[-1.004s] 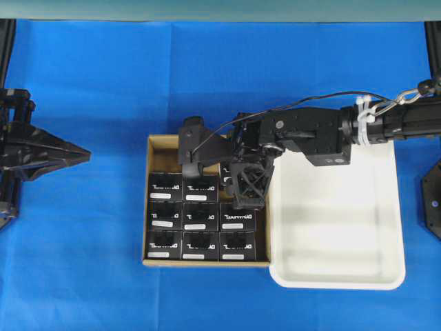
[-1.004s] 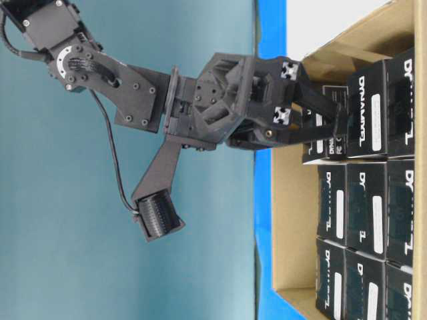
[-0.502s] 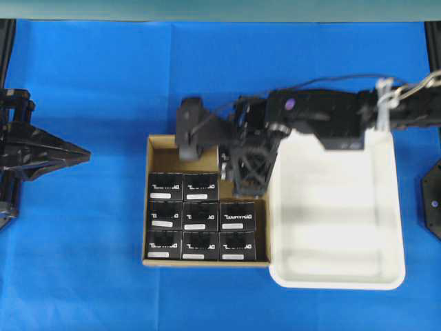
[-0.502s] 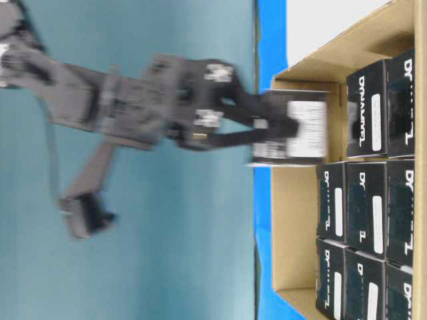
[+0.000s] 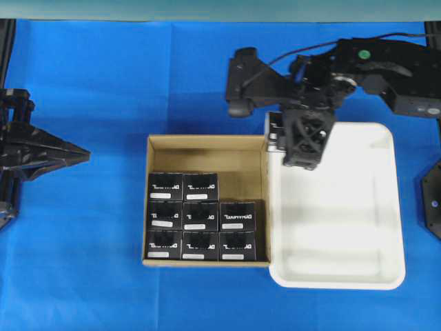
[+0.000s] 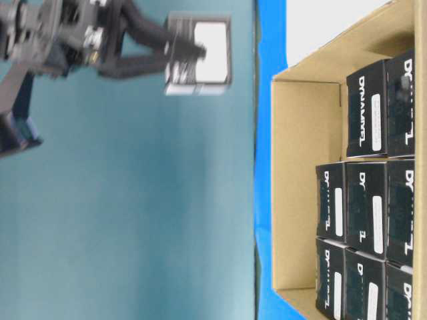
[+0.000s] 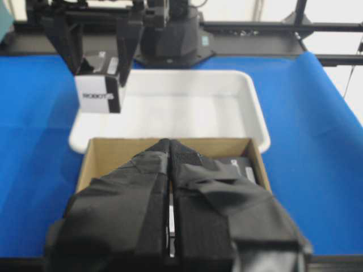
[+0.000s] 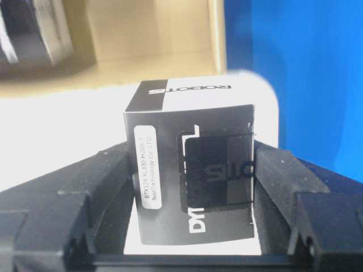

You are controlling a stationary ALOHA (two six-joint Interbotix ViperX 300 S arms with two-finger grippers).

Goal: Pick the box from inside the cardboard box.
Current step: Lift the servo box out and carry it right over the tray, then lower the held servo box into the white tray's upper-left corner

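The right gripper (image 8: 193,198) holds one small black box (image 8: 193,164), its two fingers (image 8: 91,192) pressed on opposite side faces. The box is lifted well clear of the cardboard box (image 5: 207,143). From overhead, gripper and load hang over the far-left corner of the white tray (image 5: 386,207), just past the tray edge that touches the cardboard box. The table-level view shows the box (image 6: 198,53) high in the air, apart from everything below.

Eight boxes remain in the cardboard box: the front two rows are full, and the back row has two, leaving the slot at the back corner next to the tray vacant.

The relation that matters now is vertical: the held box sits straight between the fingers, and the tray floor lies directly beneath it. Its white end faces sideways, toward the left arm. The pick looks essentially done.

The left gripper (image 7: 170,170) rests with its jaws together, holding nothing, well off beyond the far side of the cardboard box. The right arm is plainly the nearer one.
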